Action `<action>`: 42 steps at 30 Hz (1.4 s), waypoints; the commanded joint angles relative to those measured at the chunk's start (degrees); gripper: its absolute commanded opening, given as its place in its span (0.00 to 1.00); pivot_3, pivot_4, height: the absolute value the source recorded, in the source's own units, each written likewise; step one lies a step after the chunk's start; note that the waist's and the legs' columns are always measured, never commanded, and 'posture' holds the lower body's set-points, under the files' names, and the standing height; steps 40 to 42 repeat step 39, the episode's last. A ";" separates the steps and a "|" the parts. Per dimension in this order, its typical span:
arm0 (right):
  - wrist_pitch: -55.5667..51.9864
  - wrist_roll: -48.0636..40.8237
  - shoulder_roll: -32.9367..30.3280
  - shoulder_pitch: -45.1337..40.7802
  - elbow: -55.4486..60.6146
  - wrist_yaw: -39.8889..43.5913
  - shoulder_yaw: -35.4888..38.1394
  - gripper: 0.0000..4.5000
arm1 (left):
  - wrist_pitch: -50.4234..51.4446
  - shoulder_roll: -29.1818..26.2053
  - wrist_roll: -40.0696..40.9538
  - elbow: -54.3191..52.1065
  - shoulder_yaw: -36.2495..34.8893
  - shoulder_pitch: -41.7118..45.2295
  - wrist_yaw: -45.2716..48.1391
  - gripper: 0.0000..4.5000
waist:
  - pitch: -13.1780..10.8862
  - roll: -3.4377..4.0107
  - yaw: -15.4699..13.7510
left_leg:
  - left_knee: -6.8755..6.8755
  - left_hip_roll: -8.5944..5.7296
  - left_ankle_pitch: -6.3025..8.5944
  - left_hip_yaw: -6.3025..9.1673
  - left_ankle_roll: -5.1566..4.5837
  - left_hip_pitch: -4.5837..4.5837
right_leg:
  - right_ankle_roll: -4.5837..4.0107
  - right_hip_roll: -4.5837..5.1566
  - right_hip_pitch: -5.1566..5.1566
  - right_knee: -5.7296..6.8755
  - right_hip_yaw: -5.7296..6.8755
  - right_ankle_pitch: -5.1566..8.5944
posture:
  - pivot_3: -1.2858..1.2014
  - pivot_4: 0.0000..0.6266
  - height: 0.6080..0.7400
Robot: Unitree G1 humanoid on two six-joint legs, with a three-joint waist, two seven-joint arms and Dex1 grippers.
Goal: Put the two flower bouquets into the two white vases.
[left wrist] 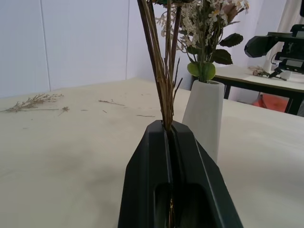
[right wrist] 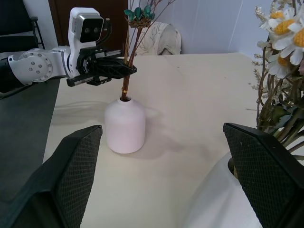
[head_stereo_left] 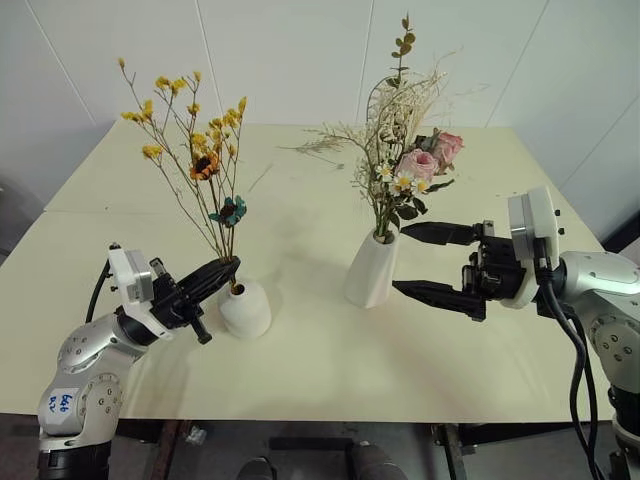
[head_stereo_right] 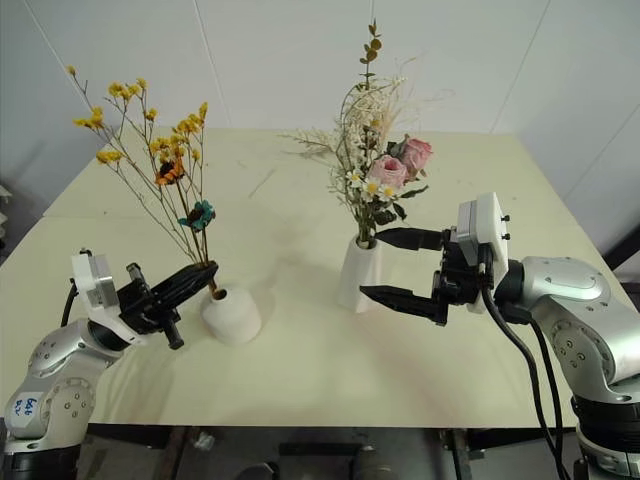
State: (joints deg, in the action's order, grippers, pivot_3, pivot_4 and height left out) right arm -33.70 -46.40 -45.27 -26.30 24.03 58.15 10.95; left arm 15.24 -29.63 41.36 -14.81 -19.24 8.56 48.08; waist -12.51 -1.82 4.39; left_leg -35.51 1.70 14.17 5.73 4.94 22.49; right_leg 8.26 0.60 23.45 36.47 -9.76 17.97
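Bare table (head_stereo_left: pixel 300 370) along the front edge; short vase (head_stereo_left: pixel 245 308) and tall vase (head_stereo_left: pixel 372 268) block the middle.

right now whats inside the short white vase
The thin brown stems of the yellow-flower bouquet go down into the short vase's mouth, pinched just above it by the left gripper. Their lower ends are hidden inside.

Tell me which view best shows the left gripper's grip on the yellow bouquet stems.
Left wrist view: left gripper fingers pinch the yellow bouquet stems. Right wrist view shows it side-on above the short vase; eye views show it smaller.
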 commanded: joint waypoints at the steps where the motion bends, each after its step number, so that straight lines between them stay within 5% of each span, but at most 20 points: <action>1: 1.29 -0.06 0.32 -0.45 0.99 -0.17 0.29 0.96 | 0.65 -0.86 1.35 -2.27 -0.65 -0.26 -0.12 0.28 | 0.00 0.00 0.00 | 0.00 0.00 0.00 0.00 0.00 0.00 | 0.00 0.00 0.00 0.00 0.00 0.00 | 0.52 0.24 1.00; 9: 2.26 0.98 1.32 -0.84 -0.22 0.48 -0.66 0.96 | -0.21 -8.06 -1.13 -1.12 -4.29 -4.23 5.04 0.80 | 0.00 0.00 0.29 | 0.06 0.01 0.00 0.00 0.00 -0.01 | -0.03 0.00 0.02 -0.01 0.00 0.02 | 0.52 0.24 1.00; 21: 5.88 5.03 -3.49 -0.51 -6.19 6.72 0.57 0.96 | 4.45 -25.66 3.17 5.71 -8.42 1.25 20.58 0.80 | -0.02 0.02 -0.08 | 0.43 0.05 0.03 -0.05 -0.02 0.11 | -0.15 0.06 0.07 -0.53 0.04 0.08 | 0.52 0.24 1.00; 30: 11.25 10.00 -7.59 0.04 -12.51 10.32 1.96 0.96 | 5.91 -25.43 3.06 8.92 -2.50 10.23 26.25 0.80 | -0.03 0.06 0.32 | 0.46 0.07 0.12 -0.05 -0.09 0.19 | -0.08 0.06 0.20 -0.48 0.10 0.07 | 0.52 0.24 1.00; 42: 12.40 10.77 -7.41 3.74 -11.78 8.23 4.88 0.96 | 4.87 -22.28 1.98 8.07 -1.82 10.02 25.11 0.80 | -0.03 0.07 0.30 | 0.34 0.08 0.11 -0.05 -0.08 0.19 | -0.05 0.06 0.18 -0.34 0.09 0.05 | 0.52 0.24 1.00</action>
